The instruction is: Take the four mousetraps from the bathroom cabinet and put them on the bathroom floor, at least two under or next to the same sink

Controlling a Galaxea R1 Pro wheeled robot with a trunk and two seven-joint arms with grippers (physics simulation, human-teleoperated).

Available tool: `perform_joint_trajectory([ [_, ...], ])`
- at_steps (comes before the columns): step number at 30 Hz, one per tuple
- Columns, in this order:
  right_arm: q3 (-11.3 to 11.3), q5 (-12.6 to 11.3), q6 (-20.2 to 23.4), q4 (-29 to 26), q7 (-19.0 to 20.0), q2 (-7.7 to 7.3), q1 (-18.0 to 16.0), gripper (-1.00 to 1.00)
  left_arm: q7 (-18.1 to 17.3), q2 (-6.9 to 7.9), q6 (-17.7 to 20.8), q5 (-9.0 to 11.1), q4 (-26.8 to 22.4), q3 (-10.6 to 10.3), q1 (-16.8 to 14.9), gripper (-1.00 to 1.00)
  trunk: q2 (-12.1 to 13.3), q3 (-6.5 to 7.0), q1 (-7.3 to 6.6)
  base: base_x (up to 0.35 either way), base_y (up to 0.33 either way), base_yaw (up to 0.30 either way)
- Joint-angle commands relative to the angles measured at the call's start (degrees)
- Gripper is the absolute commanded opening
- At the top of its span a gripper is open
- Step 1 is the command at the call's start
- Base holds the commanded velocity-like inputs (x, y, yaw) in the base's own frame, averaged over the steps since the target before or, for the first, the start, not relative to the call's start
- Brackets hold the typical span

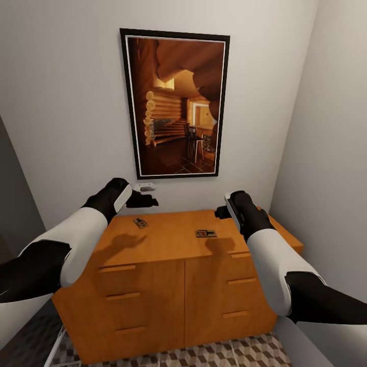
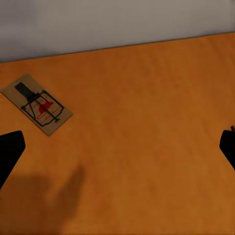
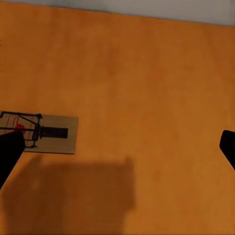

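Nearest, the cube-patterned bathroom floor [image 1: 239, 354] is seen below the cabinet [image 1: 168, 300]. Two mousetraps [image 1: 206, 233] [image 1: 140, 223] lie well apart on its top. Both the left tool [image 2: 117, 147] and right tool [image 3: 117, 144] are held spread and empty above it, shown clearly by the wrist views. Beyond, a framed picture [image 1: 176, 102] is hung.

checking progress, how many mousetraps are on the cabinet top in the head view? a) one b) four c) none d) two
d: two mousetraps lie on the cabinet top, one below the left gripper, the other near the right gripper.
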Motion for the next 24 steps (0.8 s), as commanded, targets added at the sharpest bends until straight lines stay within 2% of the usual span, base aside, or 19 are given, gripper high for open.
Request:
perform_joint_trajectory([
  [1,-0.31,0.24,0.17,-0.05,0.05,0.08,-0.05,1.0,0.14,0.06,0.19,0.52,0.02,-0.47,-0.05,1.0,-0.05,-0.07,0.01,0.062,0.0,0.0],
  [24,-0.25,0.32,0.11,-0.07,0.02,-0.4,-0.05,1.0,0.4,-0.19,-0.04,0.55,1.74,-0.4,-0.05,1.0,-0.05,-0.07,0.01,0.239,0.0,0.0],
])
